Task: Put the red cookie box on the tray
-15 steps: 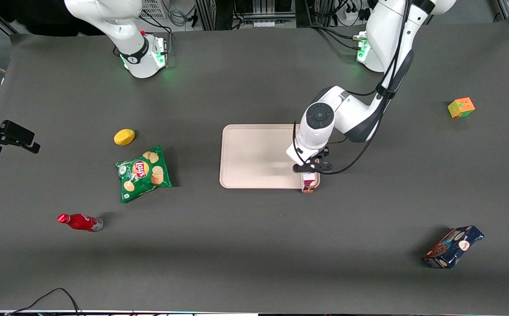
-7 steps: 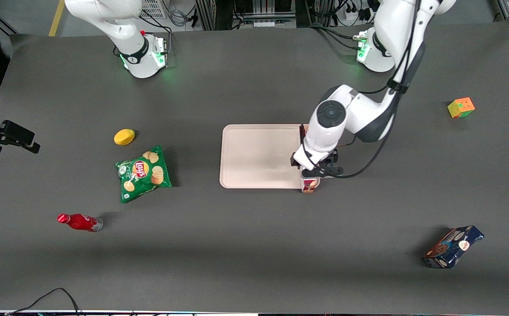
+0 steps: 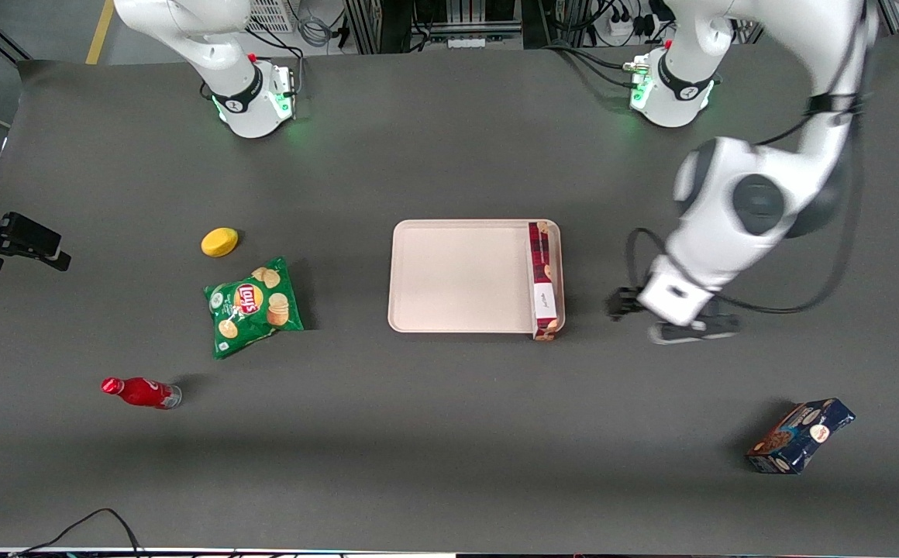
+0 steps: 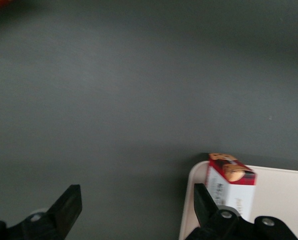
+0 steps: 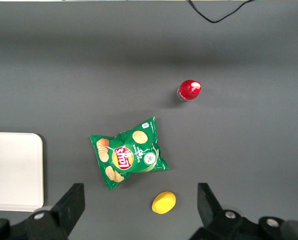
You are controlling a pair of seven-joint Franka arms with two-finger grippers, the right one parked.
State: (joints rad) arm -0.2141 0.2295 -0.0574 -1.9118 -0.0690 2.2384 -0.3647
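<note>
The red cookie box [image 3: 544,279] lies flat on the tray [image 3: 457,275], along the tray's short edge toward the working arm's end. Its nearer end reaches the tray's rim closest to the front camera. The left gripper [image 3: 655,319] hovers over bare table beside the tray, toward the working arm's end, apart from the box. In the left wrist view the gripper [image 4: 135,192] is open with only table between its fingers; the box's end [image 4: 232,187] and a tray corner [image 4: 278,200] show beside one finger.
A dark blue cookie box [image 3: 800,435] and a colourful cube [image 3: 814,190] lie toward the working arm's end. A green chips bag [image 3: 252,306], a yellow object [image 3: 219,242] and a red bottle [image 3: 139,391] lie toward the parked arm's end.
The gripper was over the box at the tray's edge. It has let go and swung away toward the working arm's end; the box now lies uncovered on the tray.
</note>
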